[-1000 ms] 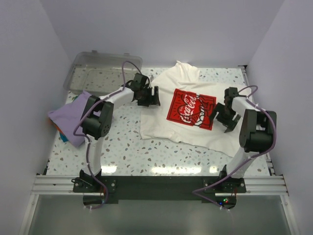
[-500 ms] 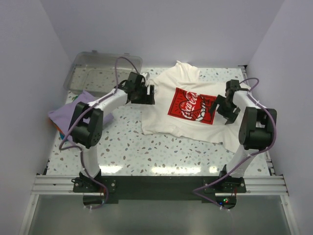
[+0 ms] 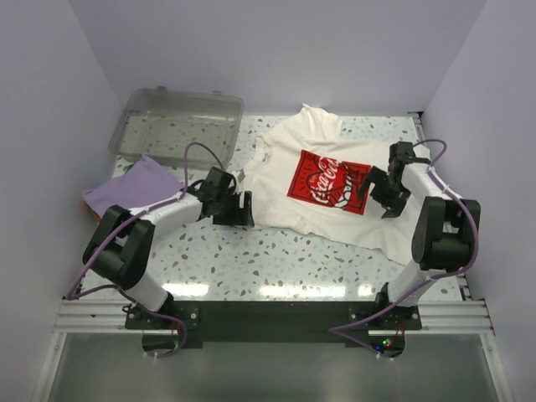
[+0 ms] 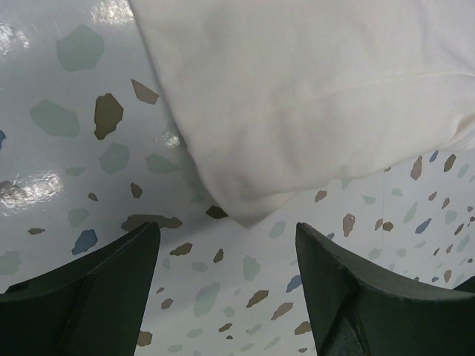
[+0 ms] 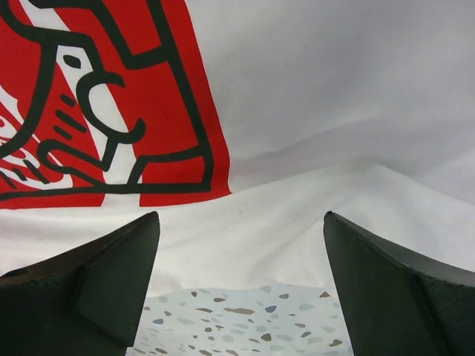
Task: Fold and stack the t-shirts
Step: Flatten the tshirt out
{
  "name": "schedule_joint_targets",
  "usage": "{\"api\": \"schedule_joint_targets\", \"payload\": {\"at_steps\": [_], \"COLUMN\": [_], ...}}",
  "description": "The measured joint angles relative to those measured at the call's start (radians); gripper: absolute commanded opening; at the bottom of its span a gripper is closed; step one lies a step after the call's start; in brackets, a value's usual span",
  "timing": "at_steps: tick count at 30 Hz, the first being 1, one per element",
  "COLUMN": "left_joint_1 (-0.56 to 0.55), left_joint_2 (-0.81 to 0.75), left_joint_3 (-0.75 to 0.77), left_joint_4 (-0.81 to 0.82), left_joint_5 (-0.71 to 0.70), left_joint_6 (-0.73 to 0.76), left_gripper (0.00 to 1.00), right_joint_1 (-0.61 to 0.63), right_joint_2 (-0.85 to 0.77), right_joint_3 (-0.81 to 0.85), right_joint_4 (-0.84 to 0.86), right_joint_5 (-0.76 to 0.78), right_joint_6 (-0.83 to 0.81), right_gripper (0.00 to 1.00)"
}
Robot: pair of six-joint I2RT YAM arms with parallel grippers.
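Note:
The cream-white t-shirt (image 3: 276, 180) lies spread on the table, its red logo print (image 3: 327, 180) facing up. My left gripper (image 3: 238, 209) hangs open just off the shirt's near left corner (image 4: 245, 215); the left wrist view shows its jaws (image 4: 226, 230) wide apart above the speckled table, empty. My right gripper (image 3: 376, 187) is open over the shirt's right side. In the right wrist view (image 5: 241, 216) white cloth (image 5: 334, 89) and the logo's edge (image 5: 96, 111) lie beyond its empty jaws. The lavender t-shirt (image 3: 134, 186) lies crumpled at the table's left edge.
A clear plastic bin (image 3: 176, 126) sits at the back left, behind the lavender shirt. Speckled table (image 3: 276, 260) shows in front of the white shirt and between the two shirts. White walls close in the left, back and right sides.
My left gripper swung from the shirt's upper left edge toward me to its near left corner. The right gripper shifted slightly back. The shirt's near left hem drew in a little.

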Motion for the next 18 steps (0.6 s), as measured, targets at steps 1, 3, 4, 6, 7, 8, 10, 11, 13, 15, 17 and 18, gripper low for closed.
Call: {"api": "schedule_joint_targets", "payload": {"at_steps": [1,3,4,6,7,8,10,11,13,15,17,18], "left_joint_1": [-0.001,-0.002,-0.002,-0.002,-0.002,-0.003,-0.003,-0.003,-0.003,-0.003,-0.003,-0.003], "left_joint_2": [0.009,0.027,0.034,0.042,0.045,0.05,0.06,0.066,0.082,0.1,0.12,0.126], "left_joint_3": [-0.003,-0.004,-0.004,-0.005,-0.005,-0.005,-0.005,-0.005,-0.005,-0.003,-0.003,-0.003], "left_joint_4": [0.001,0.011,0.016,0.036,0.045,0.057,0.08,0.093,0.12,0.142,0.142,0.138], "left_joint_5": [0.008,0.026,0.037,0.057,0.063,0.072,0.09,0.102,0.129,0.148,0.164,0.164], "left_joint_6": [-0.002,-0.005,-0.006,-0.012,-0.013,-0.017,-0.021,-0.023,-0.032,-0.039,-0.048,-0.047], "left_gripper": [0.78,0.78,0.77,0.78,0.77,0.75,0.74,0.7,0.54,0.35,0.12,0.05], "right_joint_1": [0.0,0.0,0.0,0.0,0.0,0.0,0.0,0.0,0.0,0.0,0.0,0.0], "right_joint_2": [0.0,0.0,0.0,0.0,0.0,0.0,0.0,0.0,0.0,0.0,0.0,0.0], "right_joint_3": [-0.002,-0.002,-0.002,-0.002,-0.002,-0.002,-0.005,-0.009,-0.021,-0.034,-0.05,-0.054], "right_joint_4": [0.0,0.002,0.003,0.003,0.003,0.003,0.006,0.009,0.014,0.015,0.016,0.016], "right_joint_5": [0.0,0.0,0.0,0.0,0.0,0.0,0.001,0.001,0.001,0.002,0.003,0.004], "right_joint_6": [0.0,0.0,-0.001,-0.002,-0.003,-0.003,-0.003,-0.005,-0.007,-0.008,-0.009,-0.01], "right_gripper": [0.95,0.95,0.95,0.95,0.95,0.95,0.95,0.95,0.95,0.95,0.95,0.95]}}
